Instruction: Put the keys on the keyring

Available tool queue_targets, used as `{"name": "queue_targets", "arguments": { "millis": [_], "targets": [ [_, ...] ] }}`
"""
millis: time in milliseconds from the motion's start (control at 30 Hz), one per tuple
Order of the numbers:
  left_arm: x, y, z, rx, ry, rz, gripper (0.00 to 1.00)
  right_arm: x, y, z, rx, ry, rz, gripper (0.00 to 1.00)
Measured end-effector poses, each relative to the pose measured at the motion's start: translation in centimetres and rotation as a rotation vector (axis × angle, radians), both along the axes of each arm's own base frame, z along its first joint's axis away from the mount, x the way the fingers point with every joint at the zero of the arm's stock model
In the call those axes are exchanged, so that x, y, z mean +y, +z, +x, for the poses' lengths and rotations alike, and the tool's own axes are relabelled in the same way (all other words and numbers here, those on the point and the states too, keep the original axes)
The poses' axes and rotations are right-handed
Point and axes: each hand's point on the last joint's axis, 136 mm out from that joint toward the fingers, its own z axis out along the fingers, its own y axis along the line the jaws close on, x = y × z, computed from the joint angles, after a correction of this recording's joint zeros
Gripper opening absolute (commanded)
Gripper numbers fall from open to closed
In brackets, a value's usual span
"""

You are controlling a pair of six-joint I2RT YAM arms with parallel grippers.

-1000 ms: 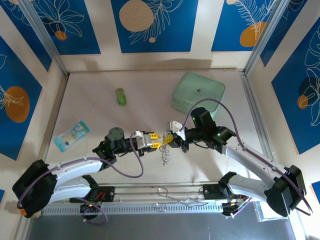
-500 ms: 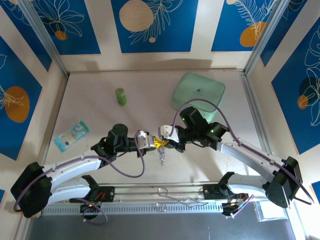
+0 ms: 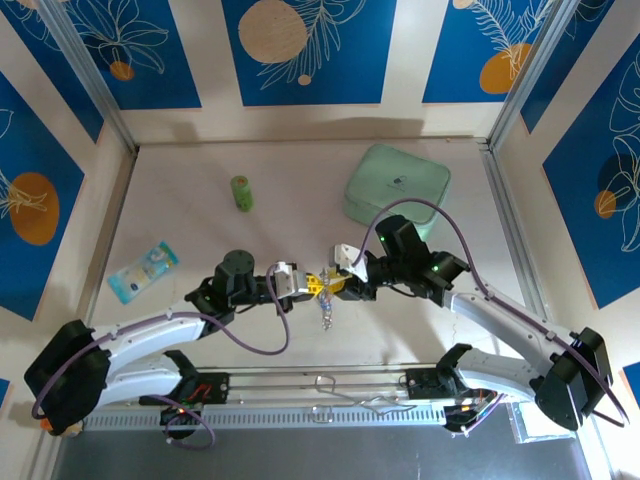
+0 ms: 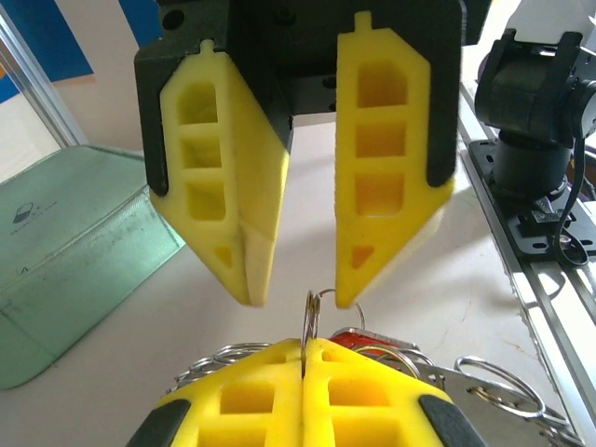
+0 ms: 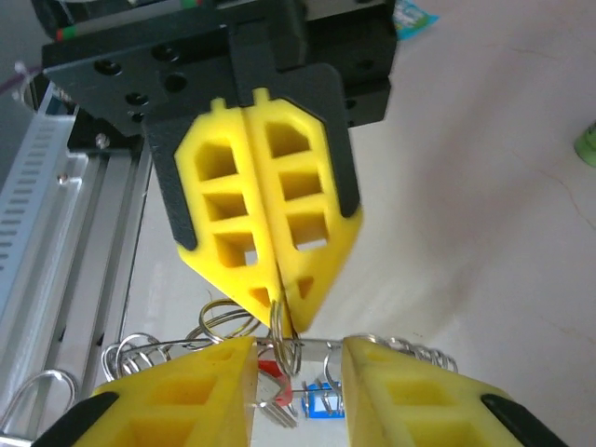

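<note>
The keyring [image 3: 327, 312] hangs as a spiky silvery bunch between the two arms, above the table. My left gripper [image 3: 318, 286] is shut on a small split ring [image 4: 310, 317] at the top of the bunch. In the right wrist view that small ring [image 5: 285, 337] loops over the keyring's thin wire [image 5: 391, 348]. My right gripper [image 5: 298, 346] faces the left one tip to tip; its fingers stand open on either side of the small ring without touching it. Below hang the key with the red tag [image 5: 270, 382] and the key with the blue tag [image 5: 321, 406].
A pale green case [image 3: 397, 184] lies at the back right, a small green cylinder [image 3: 240, 193] at the back left, and a blue-white packet [image 3: 143, 268] at the left. A metal rail [image 3: 320, 385] runs along the near edge. Panels wall the table.
My left gripper has closed on the small ring. My right gripper, shut before, has opened, let go and drawn back slightly to the right. The bunch stays hanging from the left gripper.
</note>
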Motion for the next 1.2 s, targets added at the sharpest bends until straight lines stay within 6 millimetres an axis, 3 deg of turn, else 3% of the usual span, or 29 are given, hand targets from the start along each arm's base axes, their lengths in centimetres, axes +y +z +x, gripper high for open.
{"name": "queue_targets", "arguments": {
  "millis": [333,567,800,933,1100,1200],
  "targets": [
    [-0.04,0.29,0.28,-0.015,0.014,-0.027,0.0,-0.45,-0.43,-0.12,0.071,-0.043,0.015,0.27],
    [-0.06,0.37,0.38,-0.019,0.018,-0.03,0.0,-0.87,-0.24,0.16,0.087,-0.071,0.02,0.1],
    [-0.07,0.56,0.38,-0.026,0.017,-0.039,0.0,-0.85,-0.48,0.14,0.102,-0.068,0.018,0.02],
    [-0.1,0.76,0.27,-0.038,0.011,-0.054,0.0,-0.68,-0.95,0.07,0.124,-0.059,0.011,0.04],
    [-0.13,0.81,0.29,-0.038,0.011,-0.063,0.0,-0.66,-0.87,0.07,0.118,-0.056,0.015,0.24],
    [-0.14,0.88,0.29,-0.04,0.011,-0.065,0.0,-0.83,-0.35,-0.07,0.093,-0.058,0.033,0.3]
  ]
}}
